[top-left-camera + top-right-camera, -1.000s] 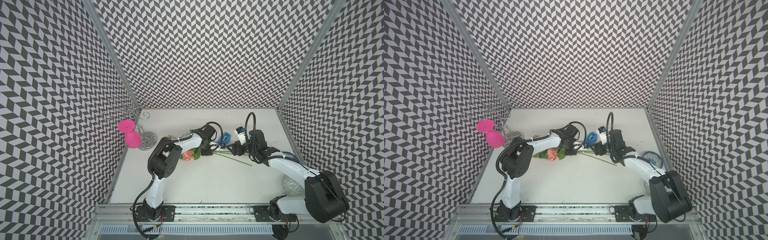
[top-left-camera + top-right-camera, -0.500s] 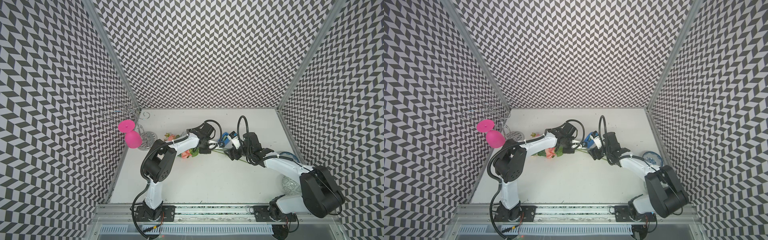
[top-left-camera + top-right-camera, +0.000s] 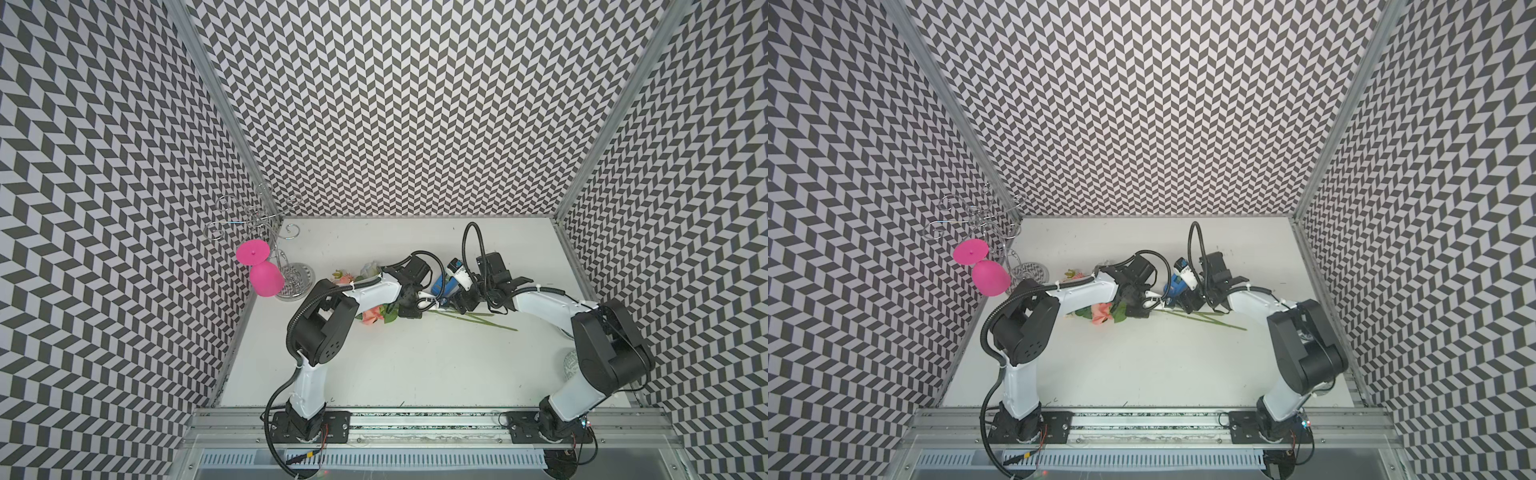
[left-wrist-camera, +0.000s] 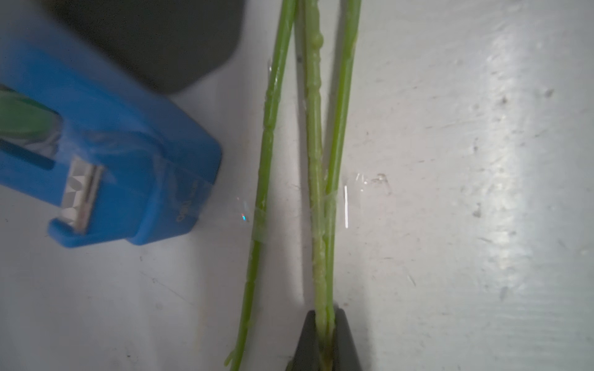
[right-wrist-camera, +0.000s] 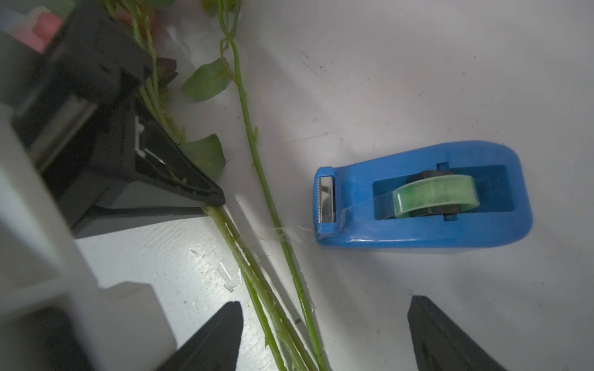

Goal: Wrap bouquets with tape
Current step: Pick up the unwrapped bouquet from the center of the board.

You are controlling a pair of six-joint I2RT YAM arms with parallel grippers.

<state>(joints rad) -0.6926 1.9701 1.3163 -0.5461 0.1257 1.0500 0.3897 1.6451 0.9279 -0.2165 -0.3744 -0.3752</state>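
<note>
The bouquets (image 3: 372, 314) (image 3: 1101, 312) lie mid-table, peach and white blooms to the left, green stems (image 3: 478, 322) trailing right. My left gripper (image 4: 324, 316) (image 3: 428, 305) is shut on two stems (image 4: 316, 160); a third stem (image 4: 266, 154) lies loose beside them. The tape sits in its blue dispenser (image 5: 418, 199) (image 3: 441, 284) (image 4: 128, 154) just behind the stems, and a clear strand (image 5: 283, 233) runs from its cutter to the loose stem. My right gripper (image 5: 325, 303) (image 3: 455, 303) hovers open over the stems beside the dispenser, holding nothing.
A pink goblet (image 3: 266, 278) hangs upside down from a wire rack (image 3: 257, 220) in the back-left corner. A clear patterned glass object (image 3: 571, 361) sits by the right wall behind the right arm. Patterned walls close three sides.
My right gripper has moved left toward the left gripper and down over the stems, and its jaws have spread wider. The left gripper keeps its hold on the stems.
</note>
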